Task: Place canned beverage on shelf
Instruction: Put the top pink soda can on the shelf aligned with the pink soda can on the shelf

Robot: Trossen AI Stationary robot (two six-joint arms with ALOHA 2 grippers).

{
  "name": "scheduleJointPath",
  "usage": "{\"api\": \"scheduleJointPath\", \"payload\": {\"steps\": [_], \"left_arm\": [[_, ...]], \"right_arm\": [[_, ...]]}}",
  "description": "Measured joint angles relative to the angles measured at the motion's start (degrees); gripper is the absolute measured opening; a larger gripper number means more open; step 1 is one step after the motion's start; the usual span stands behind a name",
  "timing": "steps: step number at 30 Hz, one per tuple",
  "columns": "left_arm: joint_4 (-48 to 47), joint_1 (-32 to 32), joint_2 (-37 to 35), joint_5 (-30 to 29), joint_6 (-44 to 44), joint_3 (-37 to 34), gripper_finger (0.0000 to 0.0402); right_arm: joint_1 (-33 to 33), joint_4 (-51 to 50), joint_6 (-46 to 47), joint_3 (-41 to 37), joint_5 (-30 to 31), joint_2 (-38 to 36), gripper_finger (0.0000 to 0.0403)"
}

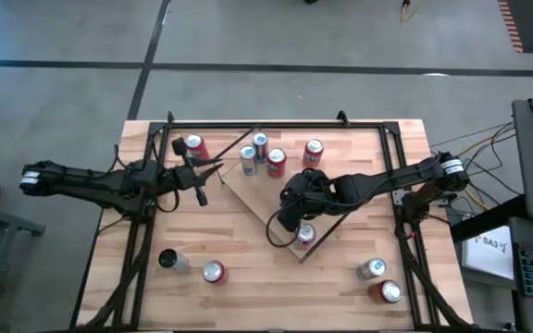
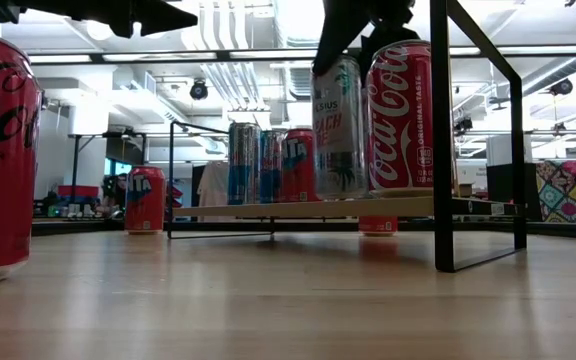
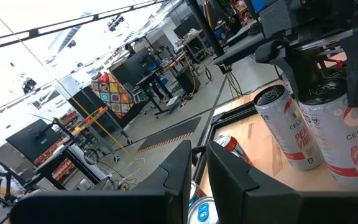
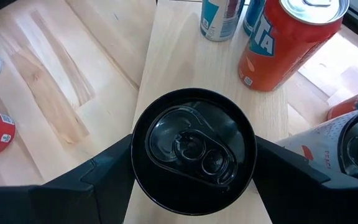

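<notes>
The shelf [image 1: 248, 199] is a light-wood board raised slantwise above the table. On it a white Celsius can with a black top [image 4: 191, 149] stands upright on its base [image 2: 340, 125]. My right gripper [image 4: 194, 155] slants down over this can. It is open, with one finger close on either side of the can's top. My left gripper [image 1: 202, 180] hangs level and shut over the table's far left, beside a red can [image 1: 195, 148].
More cans stand on the shelf: a second Celsius can [image 4: 353, 149], an orange one [image 4: 278, 43], blue-and-silver ones [image 1: 248, 159] and a Coca-Cola can [image 2: 400, 115]. Loose cans lie near the front edge [image 1: 213, 271] [image 1: 371, 268] [image 1: 390, 291]. A black frame [image 1: 396, 166] rims the table.
</notes>
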Motion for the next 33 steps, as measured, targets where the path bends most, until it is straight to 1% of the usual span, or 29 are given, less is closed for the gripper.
{"api": "scheduleJointPath", "payload": {"steps": [33], "left_arm": [[0.0, 0.0, 0.0, 0.0, 0.0, 0.0, 0.0036]], "right_arm": [[0.1, 0.6, 0.5, -0.1, -1.0, 0.4, 0.0274]]}}
